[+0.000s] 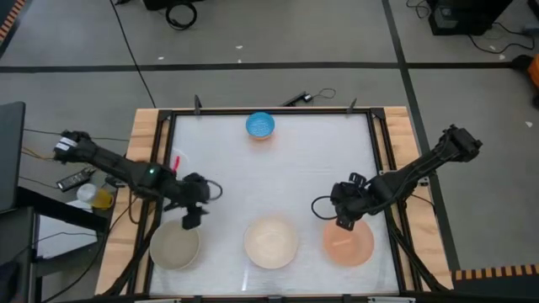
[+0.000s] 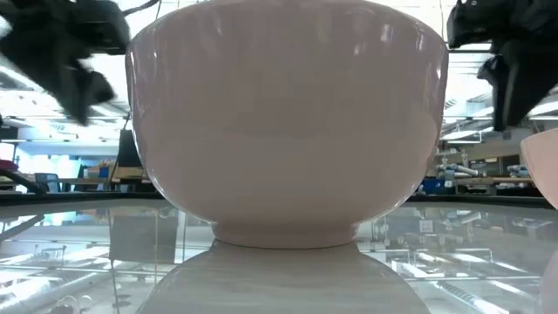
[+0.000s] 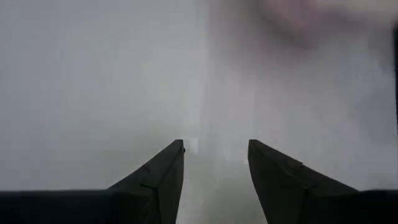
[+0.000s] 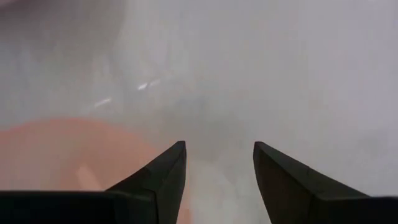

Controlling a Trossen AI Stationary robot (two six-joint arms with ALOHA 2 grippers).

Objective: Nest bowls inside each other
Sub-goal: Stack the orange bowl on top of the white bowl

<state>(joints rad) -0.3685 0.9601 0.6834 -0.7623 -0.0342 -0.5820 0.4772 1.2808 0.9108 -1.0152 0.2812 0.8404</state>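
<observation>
Three bowls stand in a row on their bases near the table's front edge: a grey-beige one (image 1: 174,247) on the left, a cream-white one (image 1: 271,242) in the middle and a salmon-pink one (image 1: 349,241) on the right. A small blue bowl (image 1: 259,125) stands at the far edge. My left gripper (image 1: 192,219) hangs open just beyond the grey-beige bowl's far rim. My right gripper (image 1: 344,220) hangs open above the pink bowl's far rim (image 4: 68,155). Nothing sits between either pair of fingers (image 3: 161,171) (image 4: 163,171). The cream-white bowl (image 2: 288,122) fills the low view.
A wooden frame (image 1: 145,151) borders the white table top. A small red piece sticks out from my left arm. Beside the table on the left are a remote (image 1: 74,178) and a yellowish cup (image 1: 99,197). The table's middle (image 1: 269,181) holds nothing.
</observation>
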